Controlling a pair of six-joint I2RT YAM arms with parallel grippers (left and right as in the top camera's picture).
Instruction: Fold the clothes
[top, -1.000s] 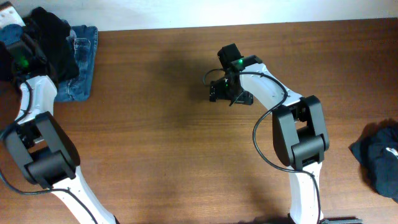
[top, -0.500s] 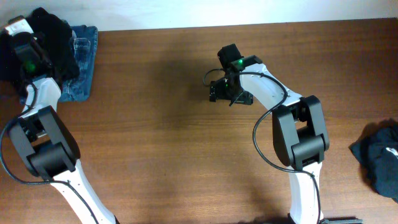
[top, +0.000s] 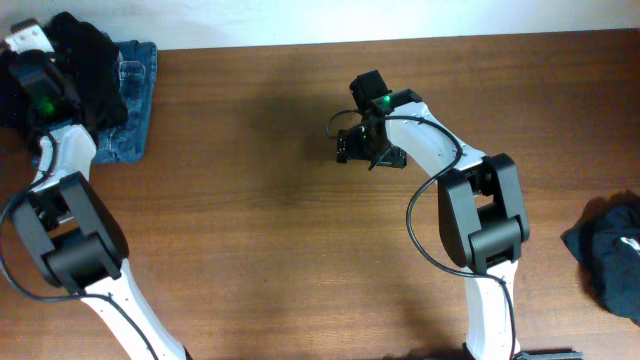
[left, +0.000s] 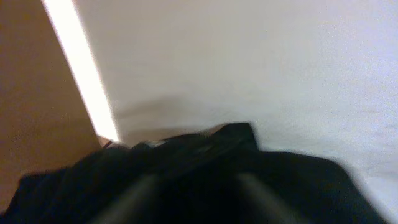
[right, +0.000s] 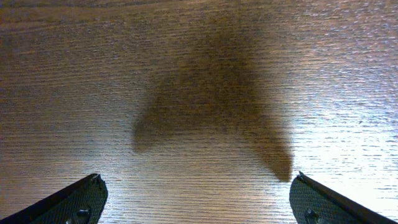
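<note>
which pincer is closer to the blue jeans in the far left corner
Left. The left pincer is at the black clothes heaped on the jeans, in that same corner. The right pincer hangs open over the bare table mid-way across, well away from them.

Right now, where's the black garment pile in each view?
Overhead: black garment pile in the top-left corner, partly over blue jeans.
Left wrist: black garment pile, blurred, along the bottom edge.
Right wrist: not in it.
Shared landmark: wooden table, in overhead and right wrist; left wrist too blurred to be sure.
</note>
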